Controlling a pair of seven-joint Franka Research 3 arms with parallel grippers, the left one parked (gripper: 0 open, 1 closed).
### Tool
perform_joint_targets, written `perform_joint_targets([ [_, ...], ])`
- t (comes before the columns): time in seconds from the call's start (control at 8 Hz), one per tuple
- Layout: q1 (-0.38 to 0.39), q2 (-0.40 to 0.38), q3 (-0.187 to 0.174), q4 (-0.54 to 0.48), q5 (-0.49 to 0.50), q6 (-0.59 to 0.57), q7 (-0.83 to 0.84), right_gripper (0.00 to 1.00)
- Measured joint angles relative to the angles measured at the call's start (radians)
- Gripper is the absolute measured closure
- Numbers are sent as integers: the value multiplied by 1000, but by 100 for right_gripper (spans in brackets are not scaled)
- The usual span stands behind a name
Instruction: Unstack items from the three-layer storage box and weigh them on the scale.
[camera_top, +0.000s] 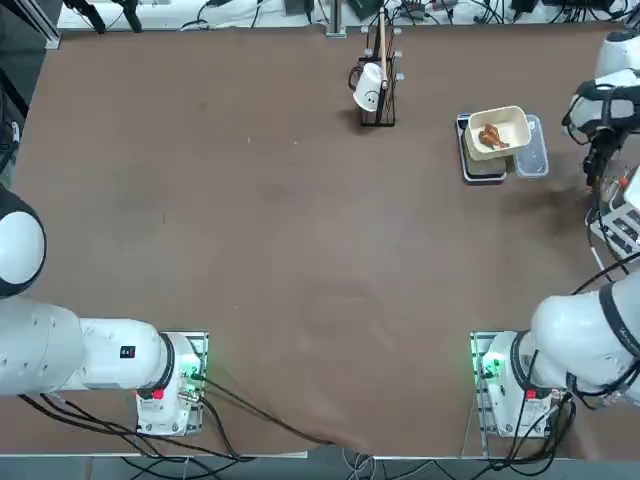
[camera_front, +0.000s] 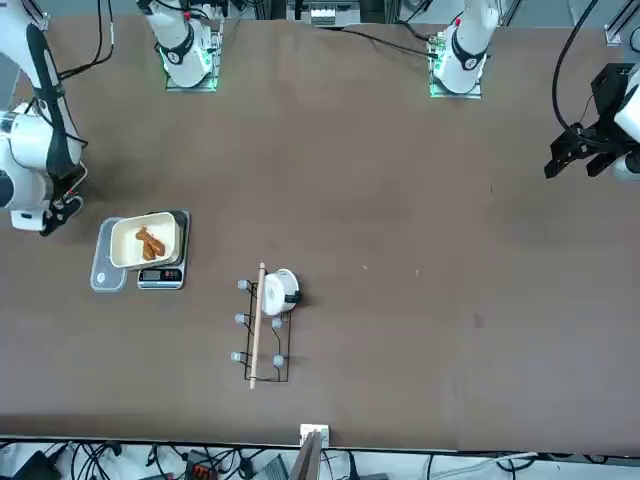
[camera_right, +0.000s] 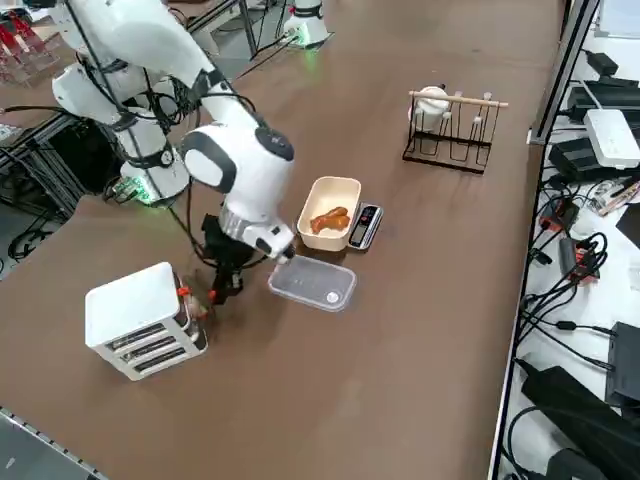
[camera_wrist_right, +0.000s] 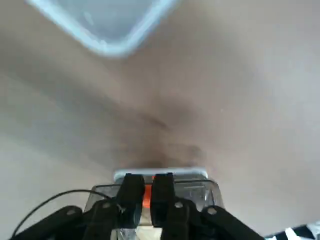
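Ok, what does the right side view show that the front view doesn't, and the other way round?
Only the right side view shows the light-grey three-tier storage box, with the right pincer shut on its orange tab. Only the front view shows the parked left arm's black pincer. Both show the cream rectangular tray holding an orange-brown piece on the dark-grey scale, and the clear plastic container.

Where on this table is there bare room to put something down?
The wide brown table between the cup stand and the arm bases is bare. It is crowded at the robot's right: cream tray, clear container, storage box, right gripper.
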Motion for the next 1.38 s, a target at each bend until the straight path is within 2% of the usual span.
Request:
perform_joint_targets([
  [0.38,56,9,3,36,109,-11,19,88],
  [0.5,59,17,3,45,121,-13,28,81],
  [0.75,70,24,3,72,144,-25,38,47],
  [1.0,100,13,5,176,176,-191,47,11],
  [1.12,111,-1,5,230,189,-283,50,5],
  [1.25,108,-18,0,248,193,-328,59,11],
  [1.38,82,-30,-13,237,193,-334,62,21],
])
